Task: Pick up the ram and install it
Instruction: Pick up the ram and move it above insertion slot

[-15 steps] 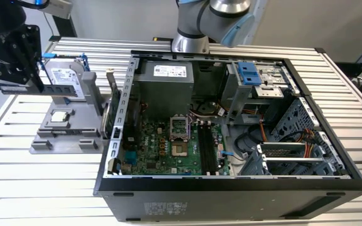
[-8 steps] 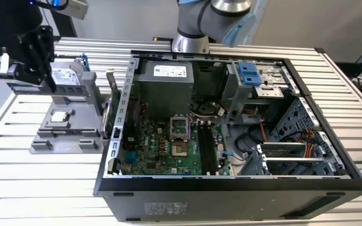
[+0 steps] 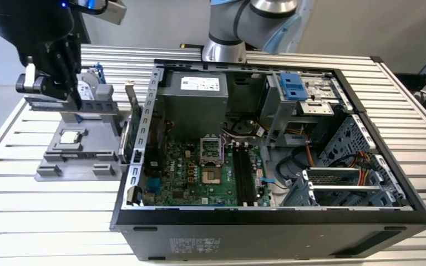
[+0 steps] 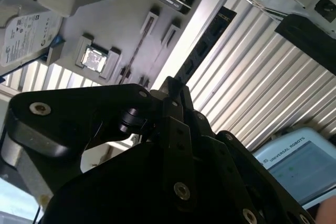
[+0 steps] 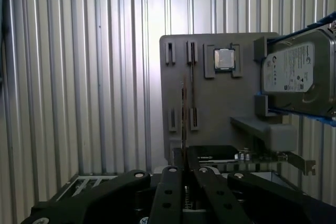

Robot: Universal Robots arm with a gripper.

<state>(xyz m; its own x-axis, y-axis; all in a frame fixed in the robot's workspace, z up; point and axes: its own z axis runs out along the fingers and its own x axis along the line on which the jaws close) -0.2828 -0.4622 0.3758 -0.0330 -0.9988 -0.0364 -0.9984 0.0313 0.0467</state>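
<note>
The ram [image 4: 202, 45], a thin flat stick carrying dark chips, is seen edge-on between the black, bolted metal fingers of the gripper [image 5: 184, 155], which looks clamped onto its middle. It hangs over the matte grey moulded holder [image 5: 215, 103], by the holder's narrow slots; whether it is clear of them is hard to tell. The holder sits near the ribbed aluminium tabletop [image 3: 20, 221]'s edge at the exterior view's left, beside the open computer case [image 3: 272, 233]. The arm [image 3: 235, 22] rises behind the case, and the gripper points down over the holder.
</note>
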